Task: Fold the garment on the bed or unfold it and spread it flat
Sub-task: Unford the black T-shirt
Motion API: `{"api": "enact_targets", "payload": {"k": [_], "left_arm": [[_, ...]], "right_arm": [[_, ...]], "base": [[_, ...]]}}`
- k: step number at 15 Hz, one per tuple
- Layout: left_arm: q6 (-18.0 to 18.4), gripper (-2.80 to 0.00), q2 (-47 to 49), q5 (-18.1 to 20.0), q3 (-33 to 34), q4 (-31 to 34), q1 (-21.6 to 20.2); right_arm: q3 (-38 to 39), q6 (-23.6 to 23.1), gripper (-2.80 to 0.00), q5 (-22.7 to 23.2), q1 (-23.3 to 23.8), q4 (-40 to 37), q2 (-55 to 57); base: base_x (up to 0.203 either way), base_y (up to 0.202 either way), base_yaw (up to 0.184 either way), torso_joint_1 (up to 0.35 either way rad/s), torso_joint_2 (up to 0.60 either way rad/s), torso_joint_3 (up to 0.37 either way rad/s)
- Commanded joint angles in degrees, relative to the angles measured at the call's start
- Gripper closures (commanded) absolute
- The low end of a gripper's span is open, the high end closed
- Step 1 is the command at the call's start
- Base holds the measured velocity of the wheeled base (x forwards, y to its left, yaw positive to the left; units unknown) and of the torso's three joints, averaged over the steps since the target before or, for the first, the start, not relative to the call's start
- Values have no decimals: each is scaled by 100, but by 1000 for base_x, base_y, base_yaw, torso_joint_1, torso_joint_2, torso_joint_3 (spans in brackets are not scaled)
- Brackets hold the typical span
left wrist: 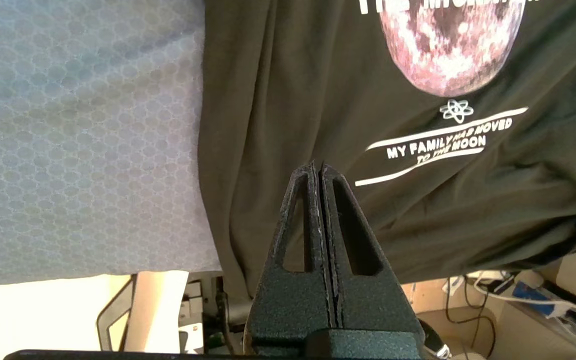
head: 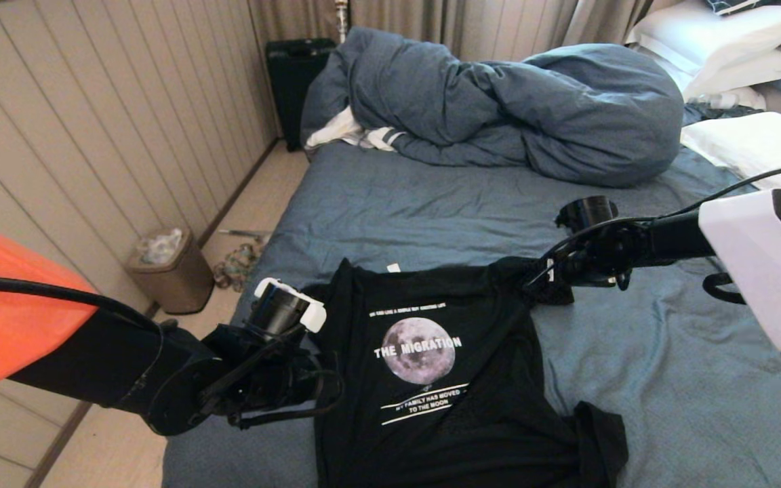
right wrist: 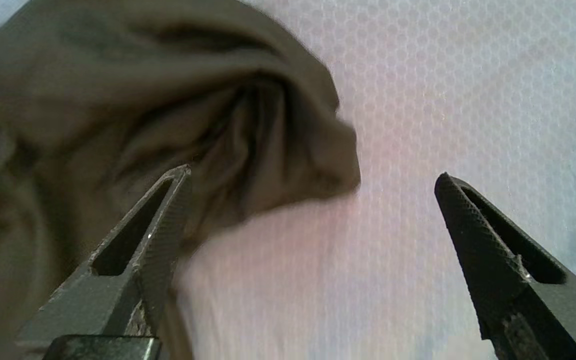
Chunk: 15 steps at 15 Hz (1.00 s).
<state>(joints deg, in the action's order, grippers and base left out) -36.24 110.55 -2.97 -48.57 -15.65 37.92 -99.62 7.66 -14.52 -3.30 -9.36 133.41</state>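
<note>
— Step? Spreading the shirt (head: 431,379), print up, on the bed (head: 668,366). Right gripper (right wrist: 313,210) splayed wide beside the bunched sleeve, holding nothing.
— Left gripper (left wrist: 322,172)? Pressed together, empty, over the shirt near its side edge. Next, probably: pinch and tug the sleeve flat.

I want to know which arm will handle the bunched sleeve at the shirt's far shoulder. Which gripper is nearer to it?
Right. The right gripper, jaws open, hovers right at the bunched sleeve. The left gripper, shut, is over the T-shirt body near its opposite side edge.
</note>
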Motion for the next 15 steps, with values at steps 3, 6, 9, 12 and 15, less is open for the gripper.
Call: {"api": "enact_targets", "payload": {"k": [3, 6, 9, 12, 15], "left_arm": [[-23, 0, 132, -20, -2, -8, 48], [-23, 0, 241, -29, -21, -26, 48], [-14, 0, 290, -29, -21, -68, 48], [-14, 0, 320, -29, -21, -69, 48], [-14, 0, 327, -29, -30, -69, 48]], "right_arm": [[690, 3, -280, 25, -4, 11, -605], [768, -1, -280, 37, 23, 21, -517], [601, -26, -280, 37, 21, 29, -170], [3, -6, -280, 73, -4, 20, 307], [-353, -30, -280, 81, -123, 0, 598]], "base": [[0, 0, 0, 0, 0, 0], [0, 0, 0, 0, 0, 0], [0, 0, 0, 0, 0, 0], [0, 0, 0, 0, 0, 0], [0, 0, 0, 0, 0, 0]]}}
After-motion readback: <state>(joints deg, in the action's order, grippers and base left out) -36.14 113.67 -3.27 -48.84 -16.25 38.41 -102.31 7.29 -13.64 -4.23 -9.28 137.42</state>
